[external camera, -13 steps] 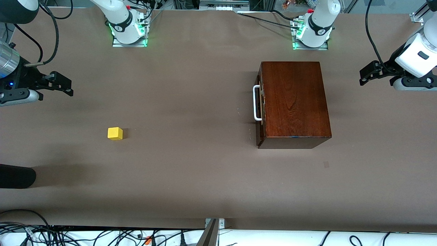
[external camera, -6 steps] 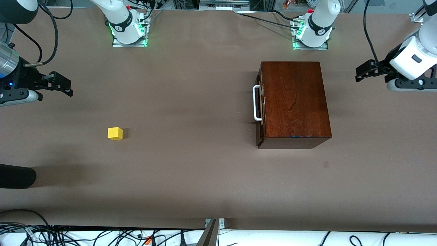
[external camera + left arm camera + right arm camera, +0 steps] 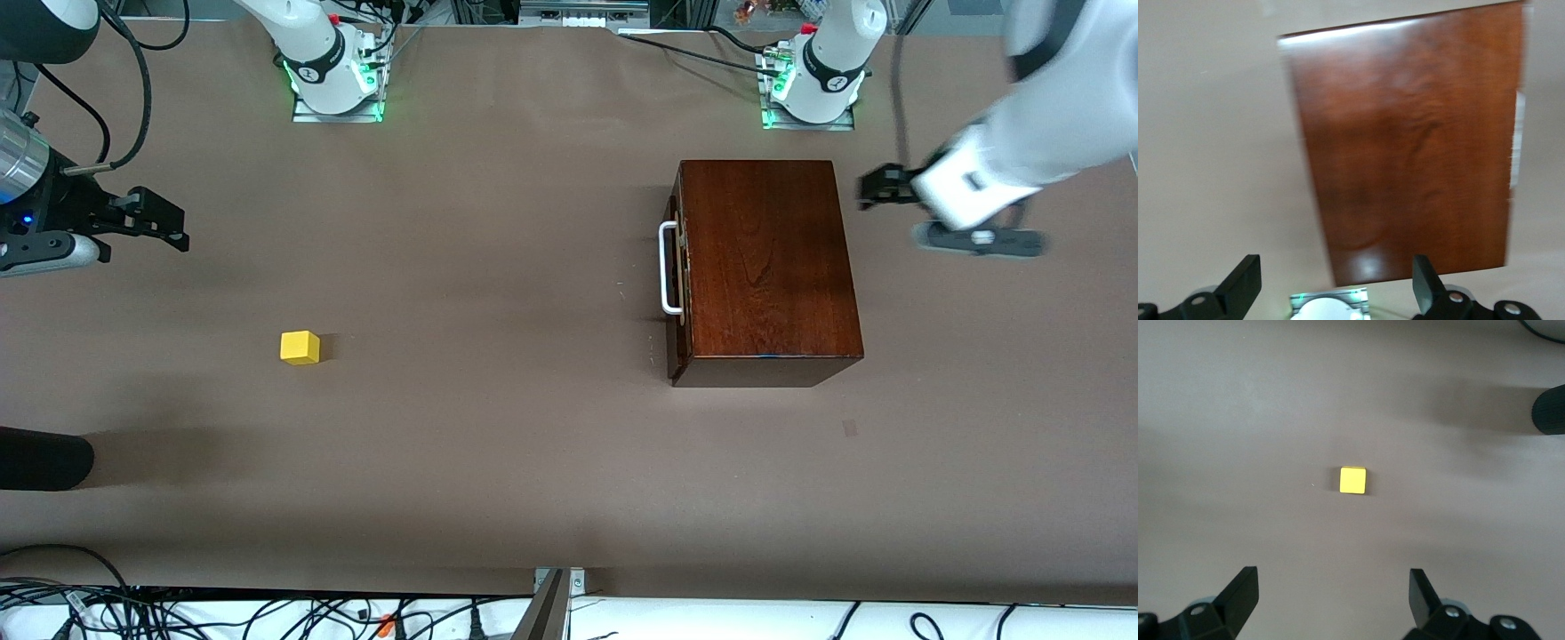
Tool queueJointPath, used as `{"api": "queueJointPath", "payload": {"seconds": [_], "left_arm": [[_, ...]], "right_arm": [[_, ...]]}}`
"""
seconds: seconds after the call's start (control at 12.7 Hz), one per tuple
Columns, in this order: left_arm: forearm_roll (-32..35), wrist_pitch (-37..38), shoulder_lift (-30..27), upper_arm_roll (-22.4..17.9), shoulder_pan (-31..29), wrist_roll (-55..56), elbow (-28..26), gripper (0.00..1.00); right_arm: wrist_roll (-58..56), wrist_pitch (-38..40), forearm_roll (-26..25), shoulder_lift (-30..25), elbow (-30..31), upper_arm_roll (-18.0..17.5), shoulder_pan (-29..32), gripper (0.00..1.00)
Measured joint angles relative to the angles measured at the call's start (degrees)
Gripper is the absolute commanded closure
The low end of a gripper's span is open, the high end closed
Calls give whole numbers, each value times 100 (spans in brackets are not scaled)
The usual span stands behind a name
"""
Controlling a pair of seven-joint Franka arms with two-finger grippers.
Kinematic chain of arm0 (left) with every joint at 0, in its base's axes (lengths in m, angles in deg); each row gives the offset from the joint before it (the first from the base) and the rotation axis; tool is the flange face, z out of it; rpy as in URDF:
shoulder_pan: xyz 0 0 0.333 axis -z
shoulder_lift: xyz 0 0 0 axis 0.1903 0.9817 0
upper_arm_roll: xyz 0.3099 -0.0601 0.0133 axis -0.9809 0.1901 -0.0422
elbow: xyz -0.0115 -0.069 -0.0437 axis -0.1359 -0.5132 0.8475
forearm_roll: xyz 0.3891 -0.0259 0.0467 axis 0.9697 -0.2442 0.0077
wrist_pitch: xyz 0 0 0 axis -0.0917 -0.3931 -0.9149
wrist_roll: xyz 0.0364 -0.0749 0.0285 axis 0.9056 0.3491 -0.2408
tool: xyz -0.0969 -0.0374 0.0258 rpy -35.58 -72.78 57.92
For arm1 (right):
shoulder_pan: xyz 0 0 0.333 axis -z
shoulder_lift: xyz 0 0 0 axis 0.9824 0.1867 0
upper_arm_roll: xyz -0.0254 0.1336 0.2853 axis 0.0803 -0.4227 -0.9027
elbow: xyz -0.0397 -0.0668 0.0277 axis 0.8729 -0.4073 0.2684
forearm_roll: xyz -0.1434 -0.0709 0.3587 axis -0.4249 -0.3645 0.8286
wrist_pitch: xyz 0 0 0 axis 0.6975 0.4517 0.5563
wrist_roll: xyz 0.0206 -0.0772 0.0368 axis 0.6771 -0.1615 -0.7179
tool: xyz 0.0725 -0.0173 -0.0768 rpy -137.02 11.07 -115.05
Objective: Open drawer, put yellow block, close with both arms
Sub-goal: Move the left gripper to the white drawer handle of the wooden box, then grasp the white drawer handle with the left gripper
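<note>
The reddish-brown wooden box stands toward the left arm's end of the table. Its drawer is shut, and the white bar handle faces the table's middle. The box also fills the left wrist view. The yellow block lies on the bare table toward the right arm's end, and shows in the right wrist view. My left gripper is open and empty, up in the air just off the box's edge away from the handle. My right gripper is open and empty, above the table at the right arm's end.
The brown table spreads wide between block and box. A dark rounded object pokes in at the table's edge on the right arm's end. Cables lie along the front edge. The arm bases stand at the back.
My left gripper has swung in from the table's end toward the box, now close beside it. The right gripper, block and box have not moved.
</note>
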Motion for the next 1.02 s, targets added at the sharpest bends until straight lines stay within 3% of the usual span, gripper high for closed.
{"api": "queueJointPath", "payload": {"seconds": [0.32,0.55,0.79,1.02], "left_arm": [[28,-25,956,203,1233,1722,861,0],[556,-180,1792,202,2068,2399,1417,0],[1284,-614,2391,195,2629,3143,1581,0],[1820,-863,2814,188,2798,3281,1597,0]], "right_arm": [[0,-7,0,1,-3,1,1,0],[0,-10,0,1,-4,1,2,0],[0,-12,0,2,-6,1,2,0],[0,-12,0,3,-8,1,2,0]]}}
